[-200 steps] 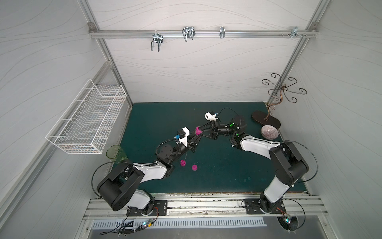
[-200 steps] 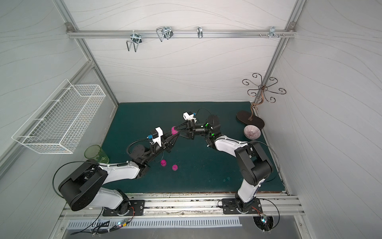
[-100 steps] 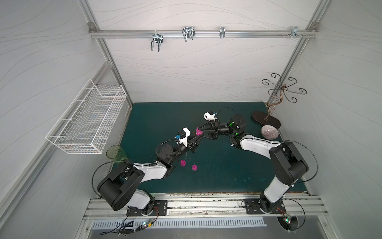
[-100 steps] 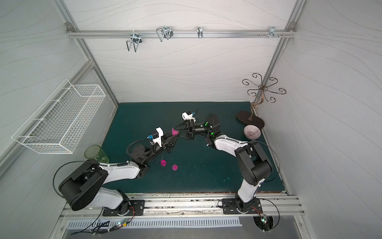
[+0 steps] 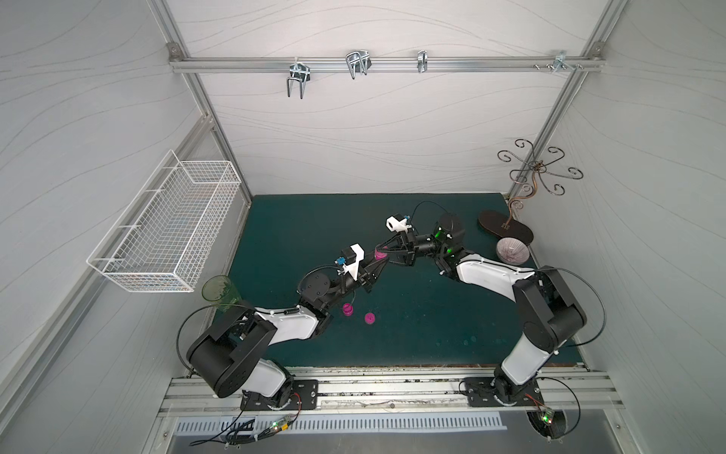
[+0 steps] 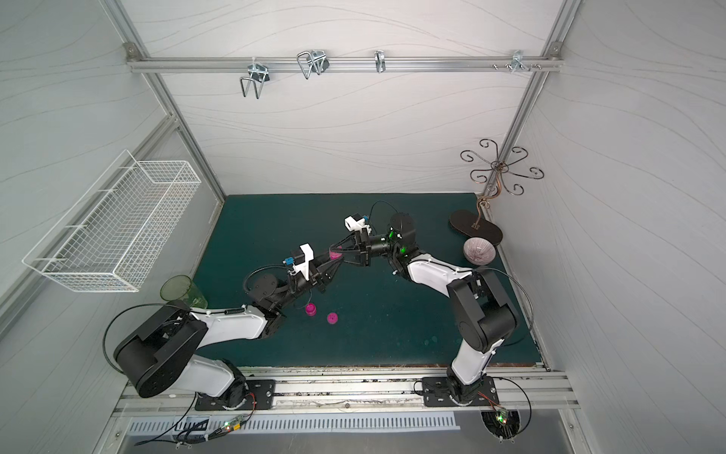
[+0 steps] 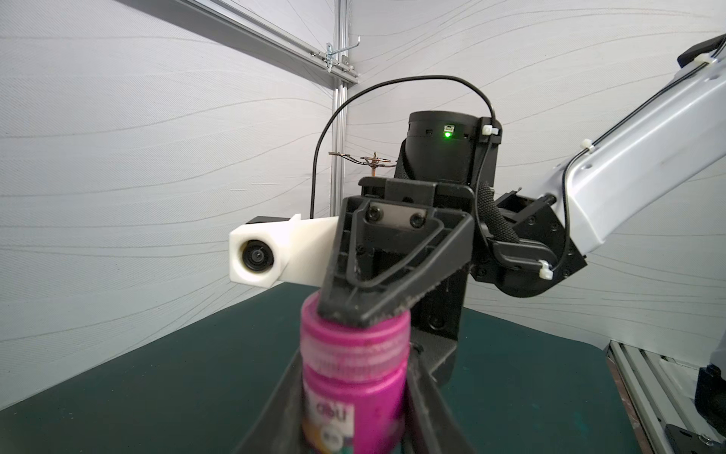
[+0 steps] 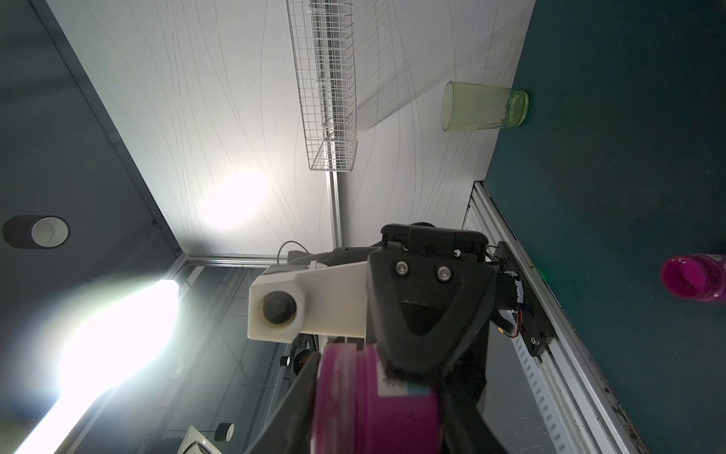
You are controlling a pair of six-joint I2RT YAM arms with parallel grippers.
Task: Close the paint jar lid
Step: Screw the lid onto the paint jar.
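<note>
Both grippers meet nose to nose over the middle of the dark green table mat (image 5: 412, 326), and the small pink plastic paint jar (image 7: 353, 393) sits right between them, held up off the mat. The left gripper (image 5: 376, 262) is clamped on the jar's body, one black finger down each side. The right gripper (image 5: 380, 248) comes in from the opposite end with its fingers narrow around the ribbed pink screw lid (image 7: 355, 334) on the jar's mouth; in the left wrist view one right finger (image 7: 389, 275) lies across the lid's rim. Whether the lid is fully seated, I cannot tell. There is bare mat beyond both grippers toward the back wall, and bare mat below the right forearm toward the front rail. Behind the right gripper, well apart, a purple patterned bowl (image 5: 512, 251) and the black oval foot of a scrolled metal stand (image 5: 505, 232) crowd the far corner. Back along the left forearm, just beside it, a second open pink jar (image 5: 347, 309) stands with a small pink round piece (image 5: 369, 318) near it. Further back, by the left shoulder, a translucent green tumbler (image 5: 220, 293) sits at the mat's edge under a white wire basket (image 5: 169, 232) on the side wall. The left arm runs low, forearm stretched toward the centre; the right arm bends at a raised elbow, its gripper rolled onto its side.
</note>
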